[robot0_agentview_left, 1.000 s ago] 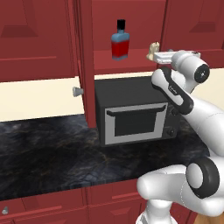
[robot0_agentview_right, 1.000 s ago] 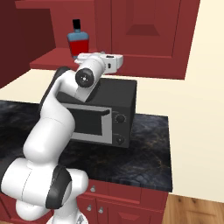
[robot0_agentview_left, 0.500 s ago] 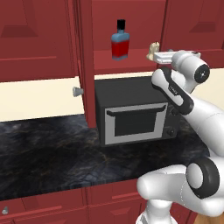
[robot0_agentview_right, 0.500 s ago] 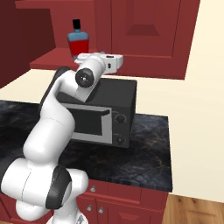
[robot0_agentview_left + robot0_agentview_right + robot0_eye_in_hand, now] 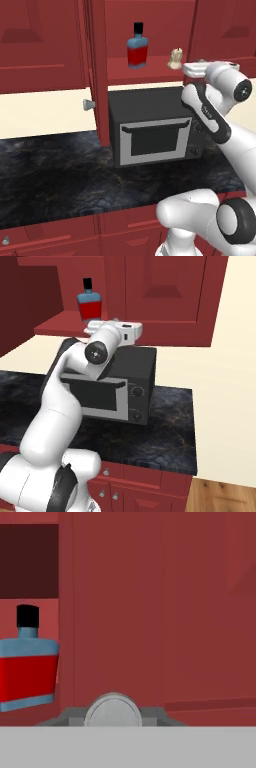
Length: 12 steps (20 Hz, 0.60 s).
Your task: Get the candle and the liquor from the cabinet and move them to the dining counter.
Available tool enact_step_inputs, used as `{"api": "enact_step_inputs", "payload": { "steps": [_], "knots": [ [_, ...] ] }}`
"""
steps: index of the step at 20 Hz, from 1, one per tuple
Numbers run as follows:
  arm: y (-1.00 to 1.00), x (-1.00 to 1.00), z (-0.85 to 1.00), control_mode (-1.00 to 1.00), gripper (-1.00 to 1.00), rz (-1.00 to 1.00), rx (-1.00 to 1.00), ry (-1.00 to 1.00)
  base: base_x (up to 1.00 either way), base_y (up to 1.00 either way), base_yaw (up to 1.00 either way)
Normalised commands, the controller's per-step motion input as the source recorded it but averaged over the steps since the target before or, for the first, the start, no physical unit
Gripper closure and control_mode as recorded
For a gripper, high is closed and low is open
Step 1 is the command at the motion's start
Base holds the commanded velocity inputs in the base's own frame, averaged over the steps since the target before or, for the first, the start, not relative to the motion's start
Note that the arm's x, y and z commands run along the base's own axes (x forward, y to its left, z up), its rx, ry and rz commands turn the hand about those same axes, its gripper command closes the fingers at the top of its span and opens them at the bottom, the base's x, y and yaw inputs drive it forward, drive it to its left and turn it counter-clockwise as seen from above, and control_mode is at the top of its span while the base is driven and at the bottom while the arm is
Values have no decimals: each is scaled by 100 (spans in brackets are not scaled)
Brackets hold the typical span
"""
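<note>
On cabinet (image 5: 150,70) shelf: liquor (image 5: 137,46); candle (image 5: 175,59) seen from L base cam.

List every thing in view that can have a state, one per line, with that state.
cabinet: door swung open, shelf exposed.
liquor: upright on the shelf, cap on, not held.
candle: standing on the shelf right of the bottle, clear of the hand; not held.
hand: level at the shelf edge, at the right cabinet door's knob; jaw opening not visible.
oven: door closed, on the black counter.

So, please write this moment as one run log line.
gripper: at right cabinet door's knob, grip unclear | liquor: upright, untouched
</note>
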Motion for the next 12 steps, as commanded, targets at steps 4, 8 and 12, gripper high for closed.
{"api": "enact_step_inputs", "payload": {
  "steps": [4, 8, 12],
  "knots": [
    [-49, -52, 0, -100, 100, 0, 0, 0, 0, 0, 0],
    [-58, -57, 0, -100, 100, 0, 0, 0, 0, 0, 0],
    [-72, -72, 0, -100, 100, 0, 0, 0, 0, 0, 0]
  ]
}}
